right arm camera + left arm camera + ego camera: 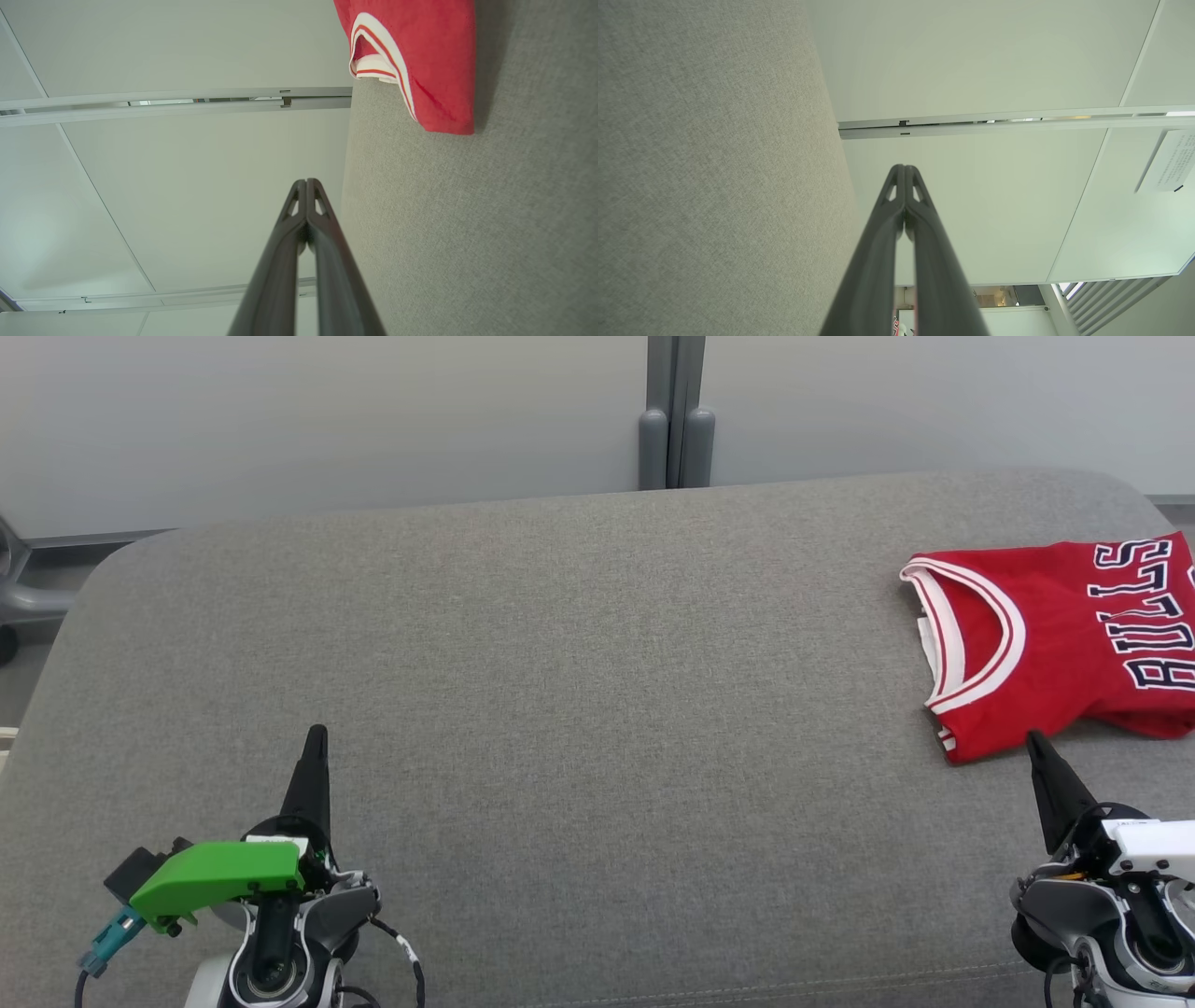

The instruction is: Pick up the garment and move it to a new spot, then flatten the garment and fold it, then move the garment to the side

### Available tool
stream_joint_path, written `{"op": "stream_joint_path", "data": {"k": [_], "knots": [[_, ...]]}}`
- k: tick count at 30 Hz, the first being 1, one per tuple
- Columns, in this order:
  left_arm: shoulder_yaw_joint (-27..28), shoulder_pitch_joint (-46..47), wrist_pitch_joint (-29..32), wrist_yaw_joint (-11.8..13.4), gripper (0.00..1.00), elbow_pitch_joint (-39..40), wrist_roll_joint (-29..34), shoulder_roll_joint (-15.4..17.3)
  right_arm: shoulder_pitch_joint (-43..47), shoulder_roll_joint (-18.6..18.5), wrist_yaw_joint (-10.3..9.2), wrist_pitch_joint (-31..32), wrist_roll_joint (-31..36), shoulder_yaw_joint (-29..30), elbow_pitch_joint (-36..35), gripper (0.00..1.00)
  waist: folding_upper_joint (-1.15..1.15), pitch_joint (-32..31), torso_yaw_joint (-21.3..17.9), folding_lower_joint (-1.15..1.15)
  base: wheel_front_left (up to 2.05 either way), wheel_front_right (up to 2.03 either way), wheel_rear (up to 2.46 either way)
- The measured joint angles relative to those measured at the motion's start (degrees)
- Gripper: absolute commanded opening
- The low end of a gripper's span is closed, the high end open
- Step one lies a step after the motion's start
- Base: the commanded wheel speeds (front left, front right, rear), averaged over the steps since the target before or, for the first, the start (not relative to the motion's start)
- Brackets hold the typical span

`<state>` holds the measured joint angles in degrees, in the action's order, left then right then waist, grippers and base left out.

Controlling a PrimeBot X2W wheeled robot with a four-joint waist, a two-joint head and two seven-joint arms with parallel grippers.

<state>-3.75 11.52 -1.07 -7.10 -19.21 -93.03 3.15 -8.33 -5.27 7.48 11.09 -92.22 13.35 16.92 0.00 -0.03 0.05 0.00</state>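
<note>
Red folded jersey (1055,644); flat at cushion's right end

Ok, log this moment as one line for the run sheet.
red jersey: lying at right end of grey cushion | left tool: shut, empty | right tool: shut, empty, near jersey, not touching

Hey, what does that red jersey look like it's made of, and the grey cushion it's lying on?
Jersey: probably a thin synthetic knit, matte; it lies in soft folds, with white and red striped trim at the neck. Cushion: woven upholstery cloth, matte flecked grey, its fine weave visible; rounded edges suggest padding.
</note>
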Motion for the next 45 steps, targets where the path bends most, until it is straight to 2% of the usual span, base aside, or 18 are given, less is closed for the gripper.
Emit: {"op": "stream_joint_path", "data": {"k": [45], "knots": [[0.48, 0.21, 0.32, -0.46, 0.0, -0.32, -0.73, -0.41, -0.2, 0.16, 0.0, 0.44, -1.03, 0.69, 0.3, 0.0, 0.0, 0.07, -0.05, 0.0, 0.0, 0.0, 0.0]]}}
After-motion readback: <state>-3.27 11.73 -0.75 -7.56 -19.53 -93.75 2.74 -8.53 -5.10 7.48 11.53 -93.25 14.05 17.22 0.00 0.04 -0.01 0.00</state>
